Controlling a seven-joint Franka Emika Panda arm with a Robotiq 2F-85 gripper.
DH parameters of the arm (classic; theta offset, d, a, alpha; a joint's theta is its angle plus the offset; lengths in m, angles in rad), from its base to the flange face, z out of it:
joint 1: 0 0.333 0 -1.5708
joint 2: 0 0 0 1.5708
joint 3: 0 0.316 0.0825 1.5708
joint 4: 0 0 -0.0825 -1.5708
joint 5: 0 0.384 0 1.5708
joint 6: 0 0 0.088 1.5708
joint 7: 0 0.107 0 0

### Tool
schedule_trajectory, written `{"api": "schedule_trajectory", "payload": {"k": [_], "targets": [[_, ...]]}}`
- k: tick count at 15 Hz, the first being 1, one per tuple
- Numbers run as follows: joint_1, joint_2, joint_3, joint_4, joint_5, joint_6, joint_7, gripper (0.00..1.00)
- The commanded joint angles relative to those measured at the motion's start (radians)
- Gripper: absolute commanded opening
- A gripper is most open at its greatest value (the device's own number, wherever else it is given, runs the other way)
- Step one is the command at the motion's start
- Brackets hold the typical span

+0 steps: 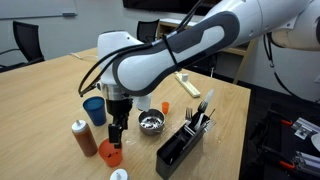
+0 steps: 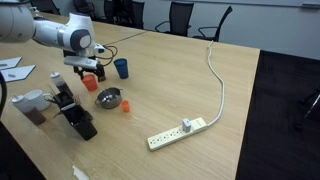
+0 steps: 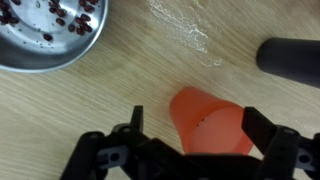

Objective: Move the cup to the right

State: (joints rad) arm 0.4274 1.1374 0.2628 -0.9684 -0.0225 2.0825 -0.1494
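Observation:
The orange-red cup [image 1: 110, 153] stands on the wooden table, between the brown bottle [image 1: 84, 138] and the metal bowl [image 1: 151, 122]. It also shows in an exterior view [image 2: 90, 83]. My gripper [image 1: 117, 131] points straight down right over it. In the wrist view the cup [image 3: 212, 125] sits between the two black fingers of my gripper [image 3: 195, 128]. The fingers are spread, with a gap on the left side of the cup. The gripper is open and holds nothing.
A dark blue cup [image 1: 95, 110] stands just behind the gripper. A black organizer with utensils [image 1: 185, 142] is beside the bowl. A small orange object [image 2: 126, 107] lies by the bowl [image 2: 108, 98]. A power strip [image 2: 180, 130] and its cable lie farther along the table.

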Motion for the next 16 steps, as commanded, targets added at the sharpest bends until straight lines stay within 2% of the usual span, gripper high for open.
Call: {"api": "schedule_trajectory", "payload": {"k": [1, 9, 16], "targets": [[0.023, 0.072, -0.014, 0.098, -0.009, -0.038, -0.042, 1.0], [0.02, 0.11, -0.004, 0.182, -0.029, -0.034, -0.071, 1.0], [0.023, 0.111, 0.014, 0.247, -0.014, -0.15, -0.067, 1.0]]}}
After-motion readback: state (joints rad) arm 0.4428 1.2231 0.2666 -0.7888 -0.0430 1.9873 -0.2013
